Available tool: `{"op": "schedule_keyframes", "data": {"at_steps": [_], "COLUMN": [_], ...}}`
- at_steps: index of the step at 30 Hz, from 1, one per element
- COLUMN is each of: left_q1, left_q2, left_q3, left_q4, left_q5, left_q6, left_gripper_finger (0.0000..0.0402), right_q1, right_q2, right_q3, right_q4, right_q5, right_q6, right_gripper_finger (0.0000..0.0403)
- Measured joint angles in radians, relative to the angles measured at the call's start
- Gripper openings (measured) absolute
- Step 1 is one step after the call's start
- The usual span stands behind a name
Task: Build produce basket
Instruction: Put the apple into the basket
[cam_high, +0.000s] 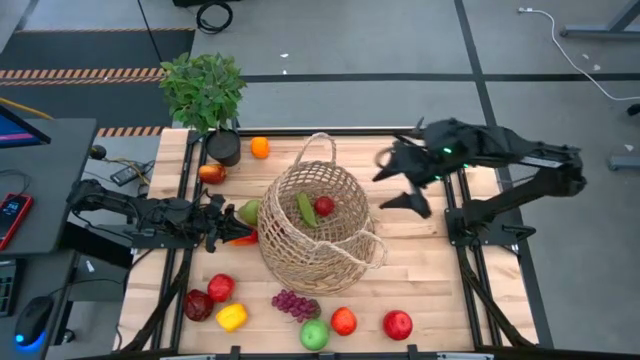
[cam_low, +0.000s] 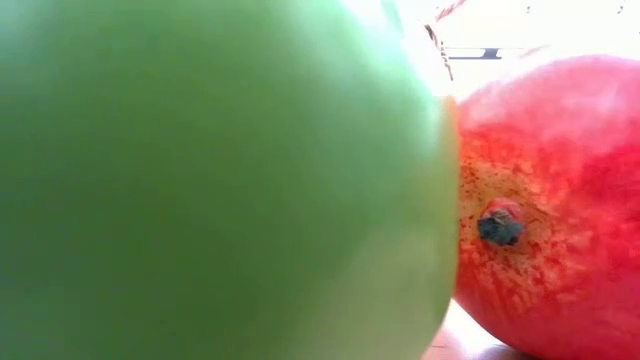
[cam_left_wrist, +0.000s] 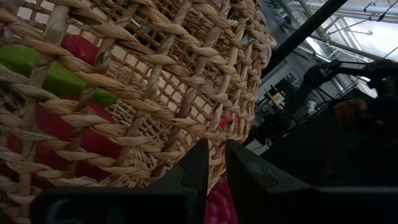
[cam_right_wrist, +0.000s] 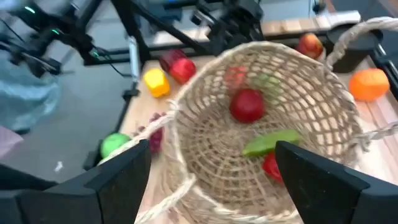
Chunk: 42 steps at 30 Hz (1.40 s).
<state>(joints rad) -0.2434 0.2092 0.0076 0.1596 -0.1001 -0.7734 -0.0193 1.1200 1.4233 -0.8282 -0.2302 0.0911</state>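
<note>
The tan wicker basket (cam_high: 315, 225) stands mid-table, holding a green cucumber (cam_high: 305, 208) and a red apple (cam_high: 324, 206). My right gripper (cam_high: 400, 185) hovers open above the basket's right rim. Its wrist view looks down into the basket (cam_right_wrist: 261, 124) between the spread fingers of the right gripper (cam_right_wrist: 211, 186). My left gripper (cam_high: 225, 230) lies low at the basket's left side, fingers nearly together. A red-orange piece of produce (cam_high: 242, 238) is at its tips and a green pear (cam_high: 248, 212) just beside them. More produce lies along the near edge. My left gripper (cam_left_wrist: 214, 168) comes in level from the table's left, pointing at the basket wall (cam_left_wrist: 155, 93). A red piece of produce (cam_left_wrist: 219, 199) shows in the narrow gap between its two fingers, low down. Which part it has is hidden by the fingers.
A potted plant (cam_high: 210, 100), an orange (cam_high: 260, 147) and a red-yellow apple (cam_high: 211, 172) sit at the far left. Round red fruits, a yellow pepper (cam_high: 231, 317), grapes (cam_high: 295, 303), a green apple (cam_high: 314, 335) and a red apple (cam_high: 397, 324) lie near. A green apple (cam_low: 200, 180) and a red fruit (cam_low: 560, 200) block the low view.
</note>
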Motion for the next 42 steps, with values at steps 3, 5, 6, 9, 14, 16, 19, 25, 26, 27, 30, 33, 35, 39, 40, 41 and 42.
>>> {"op": "schedule_keyframes", "data": {"at_steps": [3,5,6,9,14,16,19,25,26,27,30,33,35,39,40,41,42], "left_q1": [0.000,0.000,0.000,0.000,0.000,0.000,0.000,0.000,0.000,0.000,0.000,0.000,0.000,0.000,0.000,0.000,0.000], "left_q2": [0.000,0.000,0.000,0.000,0.000,0.000,0.000,0.000,0.000,0.000,0.000,0.000,0.000,0.000,0.000,0.000,0.000], "left_q3": [0.000,0.000,0.000,0.000,0.000,0.000,0.000,0.000,0.000,0.000,0.000,0.000,0.000,0.000,0.000,0.000,0.000], "left_q4": [0.000,0.000,0.000,0.000,0.000,0.000,0.000,0.000,0.000,0.000,0.000,0.000,0.000,0.000,0.000,0.000,0.000], "left_q5": [0.000,0.000,0.000,0.000,0.000,0.000,0.000,0.000,0.000,0.000,0.000,0.000,0.000,0.000,0.000,0.000,0.000], "left_q6": [0.000,0.000,0.001,0.001,0.001,0.001,0.000,0.001,0.000,0.000,0.000,0.000,0.001,0.001,0.000,0.000,0.000], "left_gripper_finger": [0.0063,0.0063,0.0062,0.0058,0.0060,0.0062,0.0063,0.0058,0.0058,0.0058,0.0062,0.0063,0.0061,0.0058,0.0058,0.0058,0.0059], "right_q1": [0.040,0.067,0.079,0.111,0.178,0.206,0.240,0.310,0.323,0.335,0.380,0.445,0.500,0.586,0.601,0.612,0.620], "right_q2": [-0.101,-0.162,-0.191,-0.263,-0.355,-0.384,-0.420,-0.454,-0.453,-0.449,-0.425,-0.392,-0.368,-0.317,-0.304,-0.292,-0.281], "right_q3": [-0.098,-0.158,-0.184,-0.249,-0.327,-0.350,-0.388,-0.457,-0.470,-0.481,-0.509,-0.520,-0.519,-0.519,-0.519,-0.519,-0.519], "right_q4": [0.075,0.116,0.131,0.166,0.187,0.194,0.219,0.229,0.229,0.231,0.270,0.306,0.330,0.338,0.341,0.349,0.359], "right_q5": [0.002,0.007,0.019,0.057,0.073,0.106,0.142,0.204,0.214,0.219,0.199,0.158,0.155,0.134,0.116,0.095,0.079], "right_q6": [0.037,0.062,0.072,0.144,0.222,0.231,0.257,0.326,0.331,0.335,0.351,0.371,0.375,0.334,0.305,0.276,0.247], "right_gripper_finger": [0.0346,0.0346,0.0346,0.0346,0.0346,0.0346,0.0346,0.0346,0.0346,0.0346,0.0346,0.0346,0.0346,0.0346,0.0346,0.0346,0.0346]}}
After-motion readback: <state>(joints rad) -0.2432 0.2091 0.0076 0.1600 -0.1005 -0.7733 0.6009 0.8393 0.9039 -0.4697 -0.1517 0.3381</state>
